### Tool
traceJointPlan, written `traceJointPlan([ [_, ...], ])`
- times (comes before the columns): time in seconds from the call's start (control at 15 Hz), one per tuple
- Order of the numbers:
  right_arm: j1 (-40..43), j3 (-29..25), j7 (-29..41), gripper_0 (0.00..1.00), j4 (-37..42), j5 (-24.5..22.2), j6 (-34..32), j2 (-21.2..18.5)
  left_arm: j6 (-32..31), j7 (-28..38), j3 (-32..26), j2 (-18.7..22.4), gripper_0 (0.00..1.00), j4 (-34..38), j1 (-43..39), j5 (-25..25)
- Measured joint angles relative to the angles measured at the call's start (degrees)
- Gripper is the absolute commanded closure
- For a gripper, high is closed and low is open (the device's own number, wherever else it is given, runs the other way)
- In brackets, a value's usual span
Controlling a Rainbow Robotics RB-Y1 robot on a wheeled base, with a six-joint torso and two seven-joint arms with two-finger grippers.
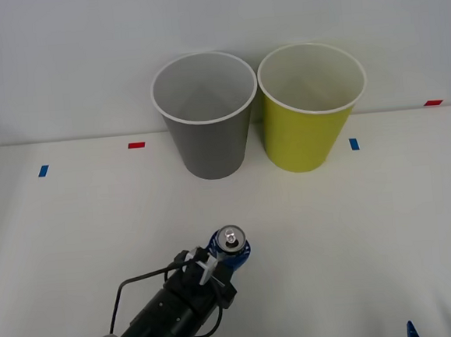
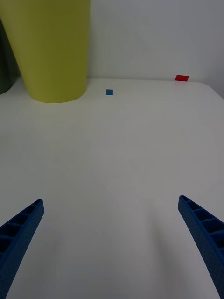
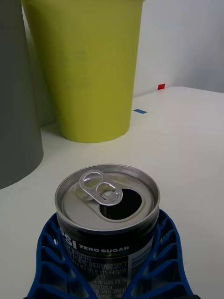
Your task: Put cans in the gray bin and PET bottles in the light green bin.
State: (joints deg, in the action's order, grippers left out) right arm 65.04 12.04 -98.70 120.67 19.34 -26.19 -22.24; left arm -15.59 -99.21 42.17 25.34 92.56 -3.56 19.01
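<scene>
In the front view, the gray bin (image 1: 207,119) and the light green bin (image 1: 311,107) stand upright side by side at the far edge of the white table (image 1: 356,236), the gray one on the left, their white rims almost touching. Small red and blue tape marks lie on the table to either side of them. Nearer, well apart from both bins and roughly in line with the gray one, the left gripper (image 1: 231,255) reaches in from the near left on its black arm. Its blue fingers are closed around the can (image 1: 231,239), which stands upright with its silver top facing up. At the near right edge, the blue fingertips of the right gripper (image 1: 447,327) just show above the table.

In the right wrist view, the right gripper (image 2: 112,233) hovers over bare table with its two blue ribbed fingers (image 2: 21,229) spread wide and nothing between them. Beyond stand the light green bin (image 2: 53,51) and a sliver of the gray bin (image 2: 5,65), with a blue tape mark (image 2: 109,92) and a red tape mark (image 2: 181,78) on the table to the right.

In the left wrist view, the can (image 3: 107,210) sits upright in the grip of the left gripper (image 3: 109,261), the fingers (image 3: 51,261) curving around both sides of its dark body. Its opening is punched through and the pull tab is bent up. White lettering on the body reads "ZERO SUGAR". Farther off stand the gray bin (image 3: 16,93) and the light green bin (image 3: 88,65).
</scene>
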Motion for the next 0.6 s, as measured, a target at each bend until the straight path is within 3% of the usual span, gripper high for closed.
traceJointPlan([
  [0.2, 0.0, 0.0, 0.0, 0.0, 0.0, 0.0, 0.0, 0.0, 4.23, 0.12, -0.8, -0.02, 1.0, 2.88, -0.36, 0.32],
  [0.6, 0.0, 0.0, 0.0, 0.0, 0.0, 0.0, 0.0, 0.0, 29.26, 0.29, -8.22, 2.41, 1.0, 23.67, -3.03, 0.49],
])
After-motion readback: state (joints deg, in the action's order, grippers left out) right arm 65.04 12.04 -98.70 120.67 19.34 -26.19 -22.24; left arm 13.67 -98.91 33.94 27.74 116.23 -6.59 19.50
